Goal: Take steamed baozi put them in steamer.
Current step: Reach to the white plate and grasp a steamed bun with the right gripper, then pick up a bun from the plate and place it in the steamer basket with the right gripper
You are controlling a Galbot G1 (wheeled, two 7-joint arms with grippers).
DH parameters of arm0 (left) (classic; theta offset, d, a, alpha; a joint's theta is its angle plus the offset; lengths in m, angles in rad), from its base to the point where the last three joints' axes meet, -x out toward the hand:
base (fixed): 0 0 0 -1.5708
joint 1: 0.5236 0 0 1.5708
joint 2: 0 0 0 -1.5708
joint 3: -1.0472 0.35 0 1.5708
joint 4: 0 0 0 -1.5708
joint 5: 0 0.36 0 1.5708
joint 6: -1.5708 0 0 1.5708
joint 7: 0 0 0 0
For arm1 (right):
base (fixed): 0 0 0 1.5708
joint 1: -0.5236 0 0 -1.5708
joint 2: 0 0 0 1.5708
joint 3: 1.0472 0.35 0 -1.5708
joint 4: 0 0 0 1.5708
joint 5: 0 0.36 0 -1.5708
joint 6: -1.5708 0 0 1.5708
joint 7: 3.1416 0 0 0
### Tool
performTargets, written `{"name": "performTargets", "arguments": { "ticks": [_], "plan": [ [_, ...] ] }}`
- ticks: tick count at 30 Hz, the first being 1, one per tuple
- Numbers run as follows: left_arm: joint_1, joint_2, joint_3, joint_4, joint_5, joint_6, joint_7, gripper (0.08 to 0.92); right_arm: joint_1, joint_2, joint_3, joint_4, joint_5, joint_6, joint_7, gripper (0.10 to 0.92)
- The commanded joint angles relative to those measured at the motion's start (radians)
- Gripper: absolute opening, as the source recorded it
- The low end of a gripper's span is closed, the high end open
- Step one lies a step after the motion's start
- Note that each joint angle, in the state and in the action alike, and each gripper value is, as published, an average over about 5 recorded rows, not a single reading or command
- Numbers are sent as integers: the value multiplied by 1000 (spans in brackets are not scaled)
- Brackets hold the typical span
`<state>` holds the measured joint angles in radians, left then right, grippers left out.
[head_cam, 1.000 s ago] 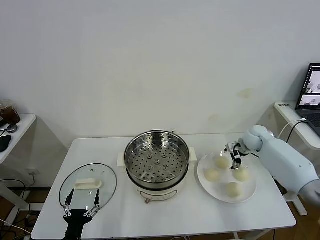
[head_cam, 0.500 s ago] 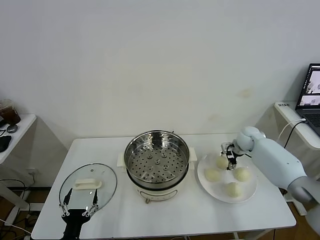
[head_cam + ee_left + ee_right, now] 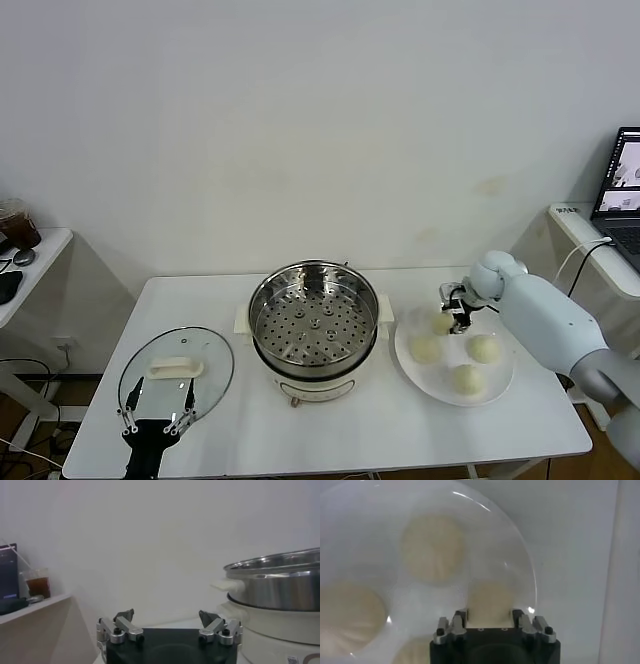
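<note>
Four cream-white baozi lie on a white plate [image 3: 503, 380] to the right of the steamer [image 3: 315, 320], whose perforated tray holds nothing. My right gripper [image 3: 455, 315] reaches down onto the back bun [image 3: 439, 325]. In the right wrist view that baozi [image 3: 490, 600] fills the gap of the right gripper [image 3: 490, 614], with both fingers against its sides. I cannot tell if it is off the plate. The other buns [image 3: 425, 349] [image 3: 483, 348] [image 3: 466, 378] lie loose. My left gripper [image 3: 158, 425] waits open at the table's front left, holding nothing.
A round glass lid [image 3: 176, 368] with a white handle lies flat on the table left of the steamer, just beyond the left gripper. A side table with a drink cup [image 3: 20, 228] stands at far left. A laptop [image 3: 622, 190] sits on a shelf at far right.
My right gripper has shifted left from between the buns to the back bun, and its fingers have closed in onto that bun's sides. The left arm has stayed put.
</note>
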<state>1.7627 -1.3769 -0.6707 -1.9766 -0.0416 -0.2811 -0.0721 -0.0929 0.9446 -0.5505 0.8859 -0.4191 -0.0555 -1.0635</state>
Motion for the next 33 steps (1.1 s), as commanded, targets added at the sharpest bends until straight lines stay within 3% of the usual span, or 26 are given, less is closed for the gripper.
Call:
{"name": "performTargets", "arguments": {
  "ticks": [1, 6, 16, 24, 33],
  "plan": [
    [3, 0, -2, -6, 2, -2, 0, 823, 4, -9, -3, 18, 9, -3, 1, 485],
    [5, 1, -5, -12, 2, -3, 1, 823, 57, -85, -61, 143, 111, -17, -3, 458],
    [-6, 17, -8, -32, -9, -3, 7, 823, 464, -217, -342, 385, 524, 5, -20, 456],
    [-10, 24, -22, -42, -21, 0, 12, 823, 750, -57, -559, 395, 654, 148, -34, 465],
    [-12, 18, -53, -40, -33, 4, 16, 823, 718, 253, -659, 354, 648, 360, -13, 465]
  ]
}}
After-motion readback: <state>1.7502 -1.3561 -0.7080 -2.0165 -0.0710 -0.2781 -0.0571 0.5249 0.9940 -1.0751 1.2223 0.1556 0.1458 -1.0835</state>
